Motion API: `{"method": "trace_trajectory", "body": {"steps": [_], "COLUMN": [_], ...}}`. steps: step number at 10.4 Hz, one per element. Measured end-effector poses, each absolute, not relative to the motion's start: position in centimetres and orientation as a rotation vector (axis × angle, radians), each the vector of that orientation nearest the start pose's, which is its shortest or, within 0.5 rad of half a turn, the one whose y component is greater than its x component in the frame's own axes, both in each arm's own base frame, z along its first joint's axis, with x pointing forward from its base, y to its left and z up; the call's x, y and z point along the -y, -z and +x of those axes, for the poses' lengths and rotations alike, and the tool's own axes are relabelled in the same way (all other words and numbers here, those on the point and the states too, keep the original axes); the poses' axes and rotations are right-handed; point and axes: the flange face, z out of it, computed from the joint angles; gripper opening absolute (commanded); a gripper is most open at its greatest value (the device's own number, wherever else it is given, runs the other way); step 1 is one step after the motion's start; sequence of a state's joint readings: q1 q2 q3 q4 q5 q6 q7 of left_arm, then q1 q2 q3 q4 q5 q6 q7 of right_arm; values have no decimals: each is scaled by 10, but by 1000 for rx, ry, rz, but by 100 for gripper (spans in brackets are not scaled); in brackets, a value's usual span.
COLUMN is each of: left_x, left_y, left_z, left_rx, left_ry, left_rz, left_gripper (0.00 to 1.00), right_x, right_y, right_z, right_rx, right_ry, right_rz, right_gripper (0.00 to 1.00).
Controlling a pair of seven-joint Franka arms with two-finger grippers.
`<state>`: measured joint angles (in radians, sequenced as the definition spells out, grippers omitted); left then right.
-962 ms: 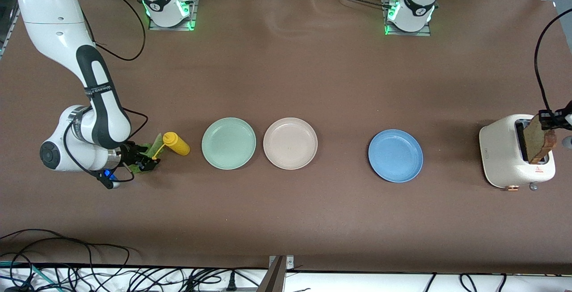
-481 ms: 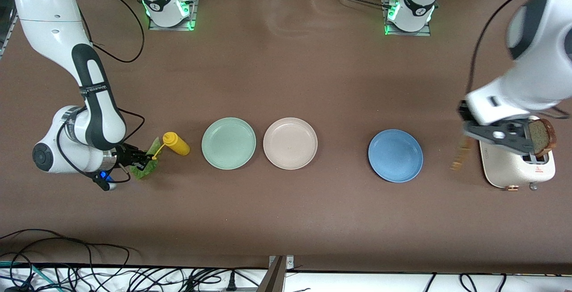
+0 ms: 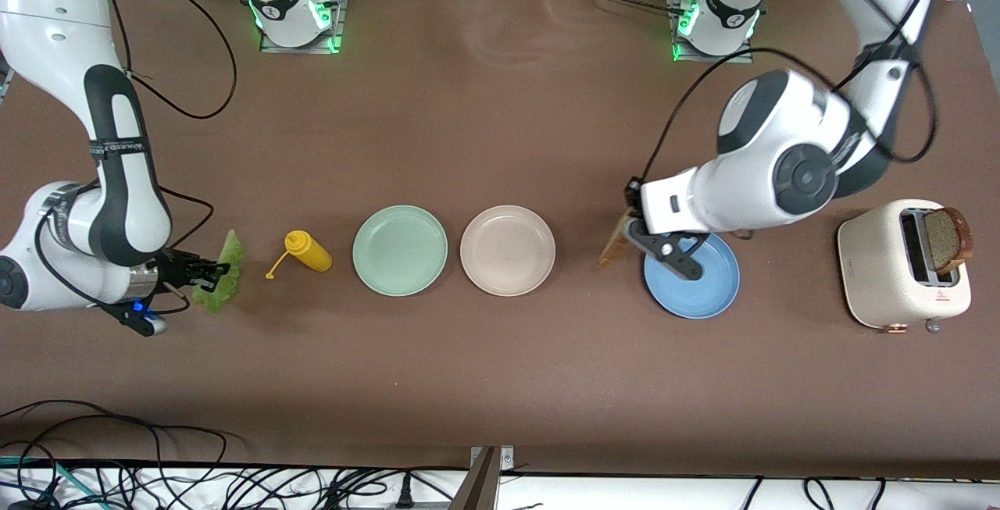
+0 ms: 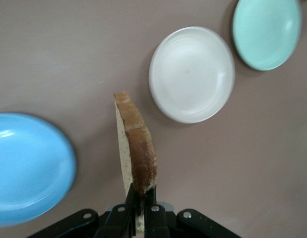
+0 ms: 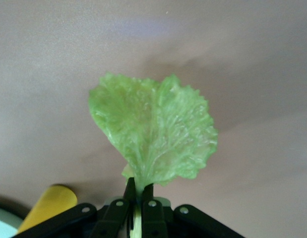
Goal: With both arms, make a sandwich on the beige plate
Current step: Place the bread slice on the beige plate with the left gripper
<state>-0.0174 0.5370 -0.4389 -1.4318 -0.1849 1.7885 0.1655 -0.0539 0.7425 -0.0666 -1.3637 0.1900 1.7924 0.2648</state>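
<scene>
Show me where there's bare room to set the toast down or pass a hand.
The beige plate is bare, as are the mint-green plate beside it and the table between the beige plate and the blue plate. Crowded: the left gripper, shut on a toast slice, hangs at the blue plate's rim; the right gripper holds lettuce near the mustard bottle.

My left arm covers part of the blue plate (image 3: 698, 291). In my left wrist view the blue plate (image 4: 29, 168) and the green plate (image 4: 266, 30) are cut off by the edge. The yellow bottle (image 5: 46, 207) is cut off in my right wrist view. The toast (image 3: 948, 240) in the toaster (image 3: 879, 272) is partly hidden inside.
</scene>
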Motion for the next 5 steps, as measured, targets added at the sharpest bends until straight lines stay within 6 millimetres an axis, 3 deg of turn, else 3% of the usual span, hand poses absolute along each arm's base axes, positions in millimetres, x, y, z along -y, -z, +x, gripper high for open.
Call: {"method": "trace_trajectory", "body": {"steps": [3, 5], "left_x": [310, 338], "left_y": [-347, -318], "left_z": [635, 630], "left_rx": [-777, -644], "left_ry": [-430, -572], "left_rz": [-3684, -3868], "left_gripper": [0, 0], "right_x": [55, 34], "right_y": [-329, -386], "right_z": [696, 687], "right_rx": [-560, -497], "right_ry": [-466, -444], "right_rz": [-2956, -2957], "right_gripper": [0, 0]}}
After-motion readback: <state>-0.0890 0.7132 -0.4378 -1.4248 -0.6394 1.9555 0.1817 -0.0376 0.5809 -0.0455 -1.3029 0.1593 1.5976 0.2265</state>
